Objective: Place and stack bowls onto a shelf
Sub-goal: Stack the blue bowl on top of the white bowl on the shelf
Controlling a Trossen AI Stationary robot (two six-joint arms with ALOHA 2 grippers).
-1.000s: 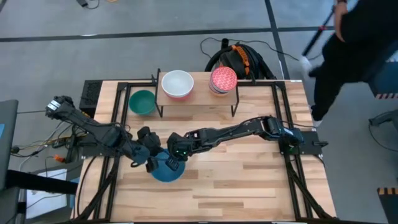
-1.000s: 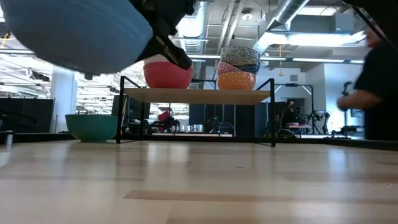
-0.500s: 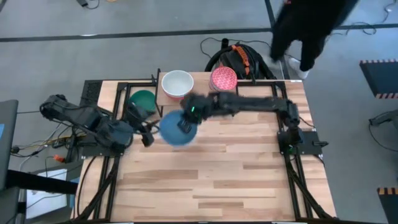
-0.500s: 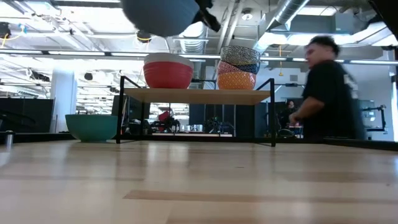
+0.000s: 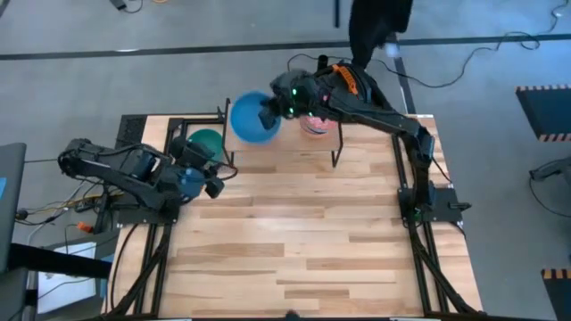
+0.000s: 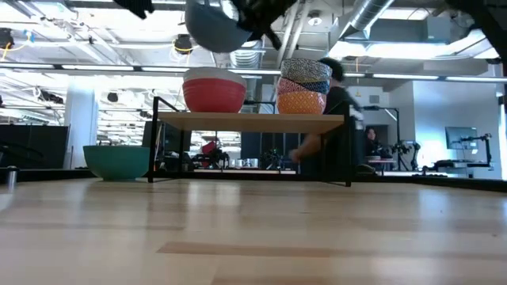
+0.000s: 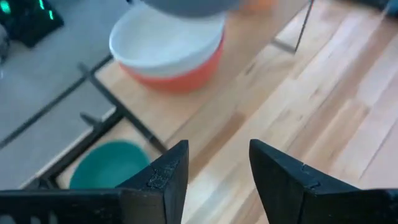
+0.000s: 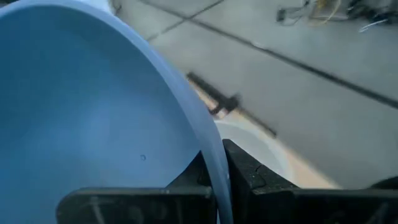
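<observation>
- Your blue bowl hangs in the air above the shelf's left half, its rim pinched by the right hand.
- On the shelf you have a red bowl with a cream-white one nested inside, beside a three-bowl stack.
- Your green bowl sits upright on the bench, left of the shelf.

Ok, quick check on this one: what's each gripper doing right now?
Left gripper: open, empty, hanging over the table near the green bowl.
Right gripper: shut on the rim of the blue bowl, carried above the shelf.
</observation>
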